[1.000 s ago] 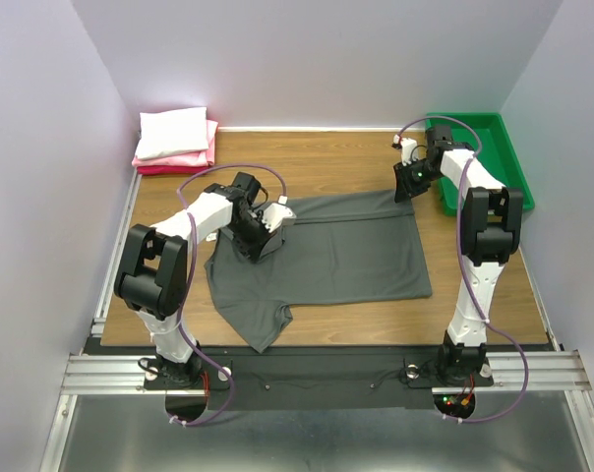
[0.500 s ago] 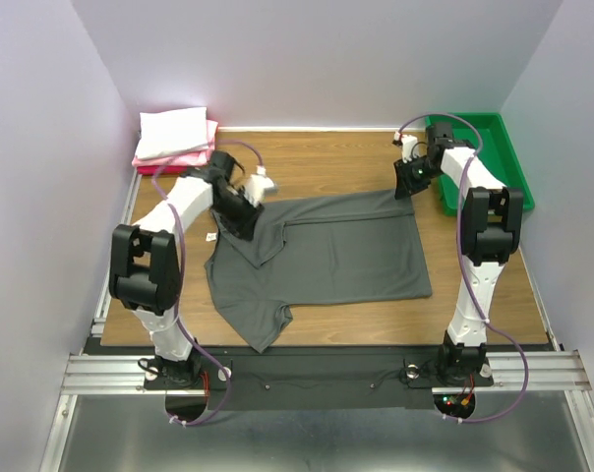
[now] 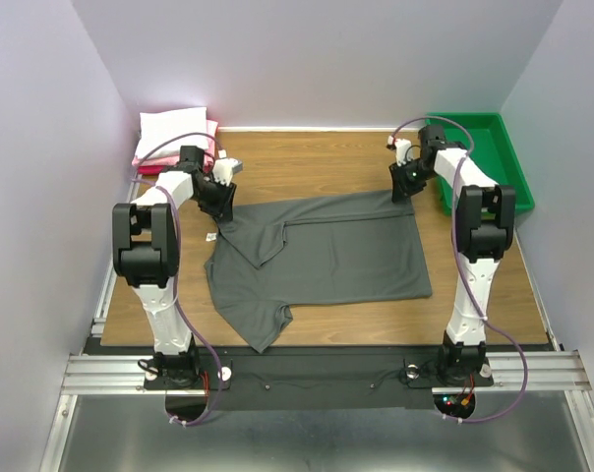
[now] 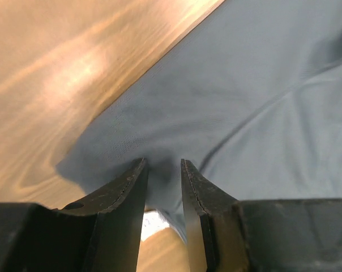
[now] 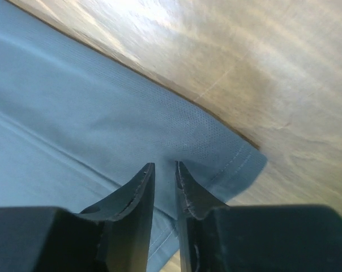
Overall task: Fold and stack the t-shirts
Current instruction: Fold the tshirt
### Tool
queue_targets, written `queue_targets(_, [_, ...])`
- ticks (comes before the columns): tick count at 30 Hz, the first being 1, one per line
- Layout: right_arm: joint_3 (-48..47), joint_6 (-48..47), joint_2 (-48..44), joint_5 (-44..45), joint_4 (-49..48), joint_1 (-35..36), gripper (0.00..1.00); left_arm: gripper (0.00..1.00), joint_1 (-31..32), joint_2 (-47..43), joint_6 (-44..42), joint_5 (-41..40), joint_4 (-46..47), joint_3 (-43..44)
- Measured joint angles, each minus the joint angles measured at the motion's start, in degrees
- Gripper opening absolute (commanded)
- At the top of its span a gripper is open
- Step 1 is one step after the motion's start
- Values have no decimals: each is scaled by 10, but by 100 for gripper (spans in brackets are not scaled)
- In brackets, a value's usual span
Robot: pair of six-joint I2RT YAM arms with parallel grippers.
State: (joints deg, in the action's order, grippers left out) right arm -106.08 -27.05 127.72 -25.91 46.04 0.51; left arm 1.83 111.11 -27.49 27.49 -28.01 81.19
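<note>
At the counter's far left corner lies a folded white-and-pink stack, its near edge hidden behind the left arm. The left gripper, jaws slightly spread, touches the far left corner of the grey shirt, which lies flat mid-counter. The right gripper, jaws narrowly spread, touches the shirt's far right corner; whether cloth is nipped is unclear. Rightmost is a tray.
</note>
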Motion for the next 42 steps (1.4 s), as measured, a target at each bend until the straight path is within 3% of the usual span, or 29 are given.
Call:
queue_targets(10, [12, -13, 13, 78, -2, 4, 27, 40, -34, 42, 17, -42, 56, -1])
queue_targets(19, [-161, 18, 118, 81, -4, 7, 31, 41, -37, 149, 24, -38, 51, 159])
queue_targets(24, [-221, 33, 154, 80, -14, 7, 43, 48, -37, 208, 31, -24, 38, 254])
queue_targets(29, [-178, 35, 122, 48, -12, 7, 63, 55, -38, 207, 22, 22, 3, 275])
queue_targets(32, [-119, 28, 68, 31, -3, 9, 68, 57, -38, 178, 8, 53, -20, 268])
queue_targets(36, [-16, -1, -69, 12, 7, 14, 66, 57, -38, 47, -36, 86, -35, 181])
queue_targets(42, [145, -71, -251, 0, 19, 25, 51, 52, -38, -199, -141, 109, -58, 9])
